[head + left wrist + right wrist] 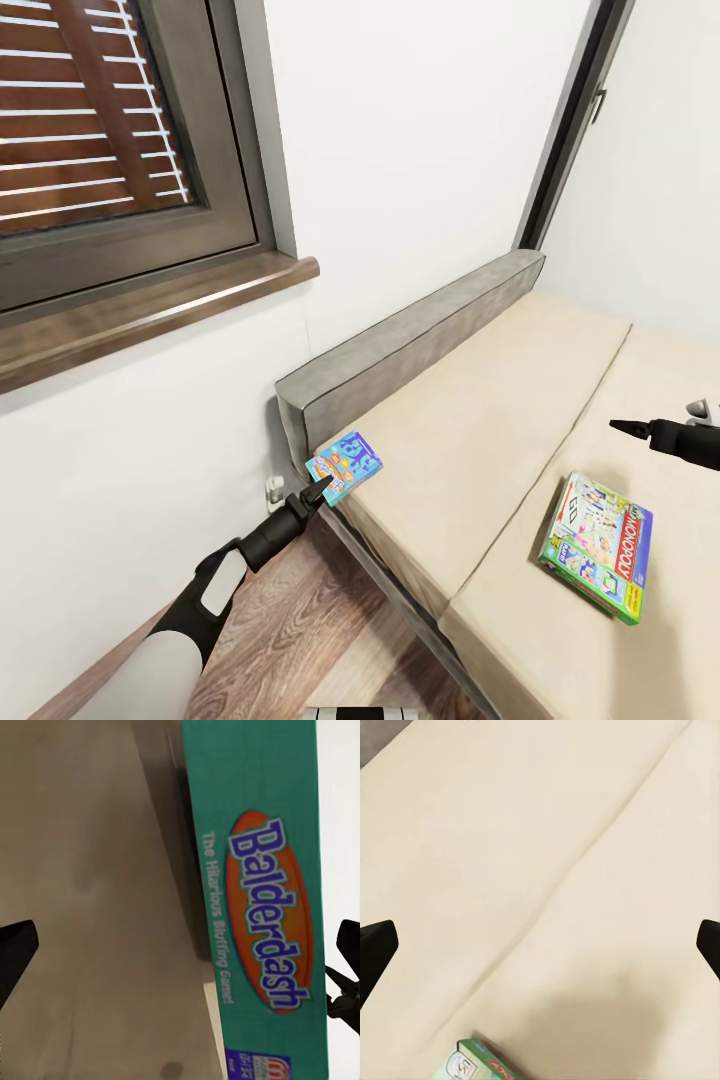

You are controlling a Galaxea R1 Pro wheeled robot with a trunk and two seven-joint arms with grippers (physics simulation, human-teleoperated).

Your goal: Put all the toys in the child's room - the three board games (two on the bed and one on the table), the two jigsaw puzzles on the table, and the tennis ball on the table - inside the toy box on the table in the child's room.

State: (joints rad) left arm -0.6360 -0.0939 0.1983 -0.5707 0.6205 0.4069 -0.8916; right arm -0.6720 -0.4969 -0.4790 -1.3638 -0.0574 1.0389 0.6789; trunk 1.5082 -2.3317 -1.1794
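**Left arm reaching for a board game at the corner of the bed**

While the robot faces a low wide bed with a beige mattress point(470, 400) and a grey padded headboard point(400, 345), its left gripper point(318, 494) sits right at the near edge of a small blue cartoon-printed board game box point(345, 466). That box lies at the mattress corner nearest the headboard, partly overhanging the edge. From the left wrist camera, the box's teal side reading "Balderdash" point(259, 907) runs between the two dark fingertips point(15, 956), which stand wide apart; nothing is gripped yet.

Off to the robot's right, the right gripper point(622, 427) hovers above the mattress. Its wrist camera shows both fingertips point(375, 952) spread wide over bare bedding, with only a corner of a green-edged box point(472, 1065) below. That is the flat, pale green-edged "MONOPOLY" board game box point(598, 545), lying flat on the mattress, well apart from the blue one.

Behind the bed is a white wall with a dark-framed window point(120, 150), a brown wooden sill point(150, 310) and wood flooring point(300, 620) below.

Judging by this, the task is at an early stage: both bed games lie unlifted, and grasping the blue box looks like the step in hand. How the table's toys stand cannot be told from here.
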